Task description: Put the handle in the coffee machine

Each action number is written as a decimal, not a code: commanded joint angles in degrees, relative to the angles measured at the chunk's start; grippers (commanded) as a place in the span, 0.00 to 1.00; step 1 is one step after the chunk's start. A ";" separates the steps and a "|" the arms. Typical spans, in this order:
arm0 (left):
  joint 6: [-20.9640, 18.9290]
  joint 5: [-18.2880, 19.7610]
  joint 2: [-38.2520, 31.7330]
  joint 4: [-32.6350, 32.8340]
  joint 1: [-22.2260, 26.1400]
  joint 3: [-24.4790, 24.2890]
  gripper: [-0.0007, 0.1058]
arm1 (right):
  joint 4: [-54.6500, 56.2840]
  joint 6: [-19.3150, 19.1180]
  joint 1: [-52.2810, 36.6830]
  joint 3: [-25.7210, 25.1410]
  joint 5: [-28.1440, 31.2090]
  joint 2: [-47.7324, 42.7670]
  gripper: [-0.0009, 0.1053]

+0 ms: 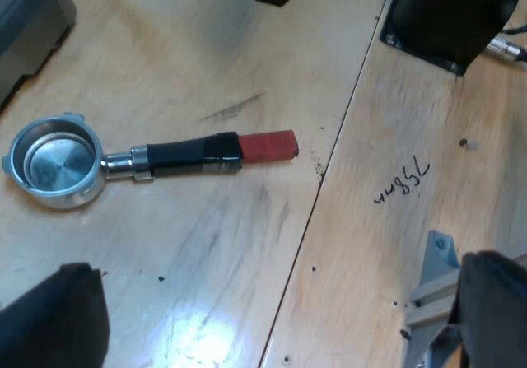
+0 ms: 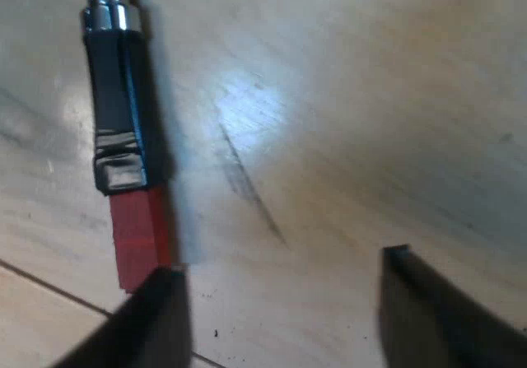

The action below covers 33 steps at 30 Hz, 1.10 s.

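Left tool point(image 1: 272, 314) apart near holder's basket point(image 1: 53, 162) — right tool point(image 2: 288, 314) apart beside red end point(image 2: 138, 236)

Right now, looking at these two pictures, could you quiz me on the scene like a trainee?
1. True or false: the metal holder is full of coffee grounds.
2. What colour is the end of its handle? A blue, B red, C green.
3. Fill in: the right gripper hangs close to that end with its fingers ____ (open or shut).
Key: 1 false, it lies empty on the wooden table. 2 B. 3 open, holding nothing.
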 commanded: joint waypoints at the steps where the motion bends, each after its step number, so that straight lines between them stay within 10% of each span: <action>1: 0.51 0.31 -0.11 -0.50 -0.17 -0.31 0.82 | 0.05 1.88 0.08 0.04 0.41 1.83 0.18; 4: 0.65 0.31 -0.11 -0.50 -0.17 -0.31 0.82 | 0.05 3.91 0.08 0.04 -0.49 3.61 0.00; 19: 1.93 0.31 -0.11 -0.50 -0.17 3.95 0.82 | -12.12 8.28 0.08 12.68 -4.80 7.46 0.01; 33: -0.05 0.16 -0.11 -0.02 -0.17 4.38 0.82 | -20.85 7.05 0.08 13.89 -6.33 18.11 0.01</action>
